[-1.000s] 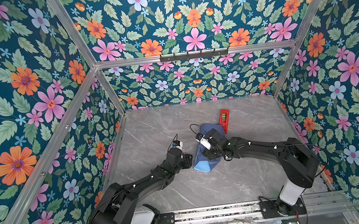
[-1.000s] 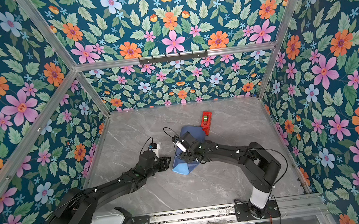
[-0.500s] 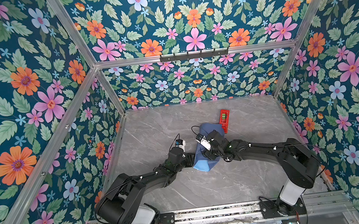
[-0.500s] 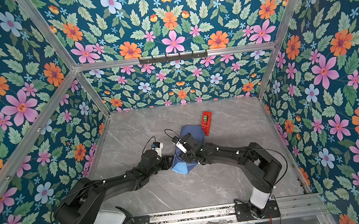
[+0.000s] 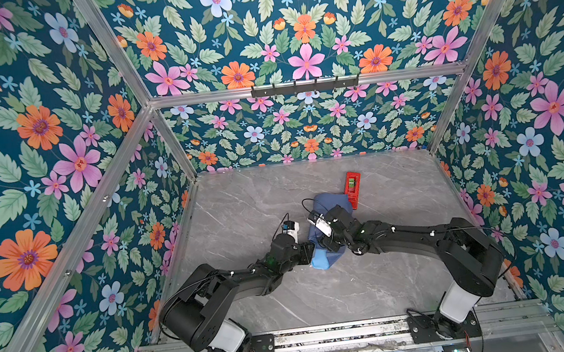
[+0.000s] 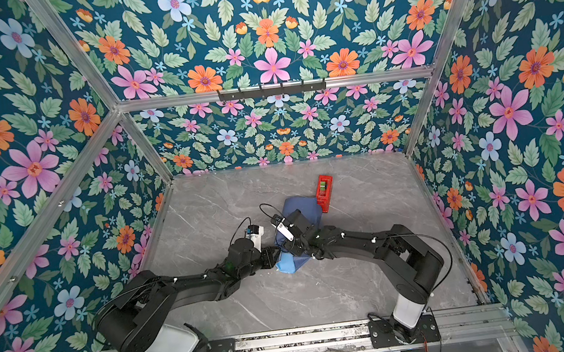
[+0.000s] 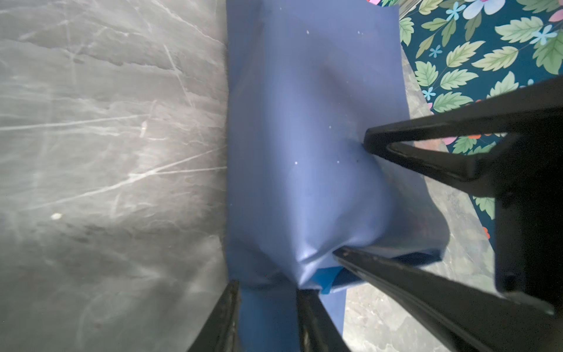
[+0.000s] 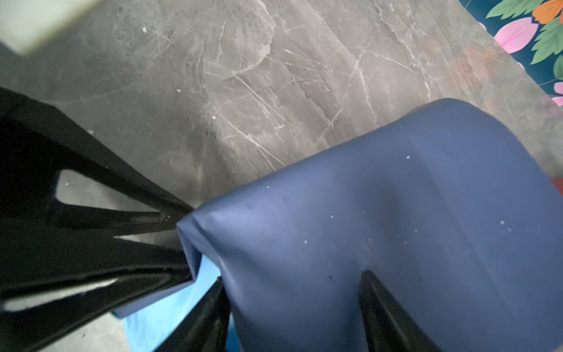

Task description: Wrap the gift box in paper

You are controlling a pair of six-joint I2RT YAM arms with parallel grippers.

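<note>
Loose end of the paper (image 5: 330,203) faces my left gripper (image 7: 265,320).
The paper covers the gift box, which I can't see, in the middle of the table (image 5: 323,298), just beside the red tape dispenser (image 5: 352,185). Its long axis runs from the near edge toward the far right corner. My left jaws straddle the flap at the near end, and I can't tell whether they're pinching it. My right gripper (image 8: 292,277) rests spread-fingered on top, grasping nothing. I judge the fold is the left's job.
</note>
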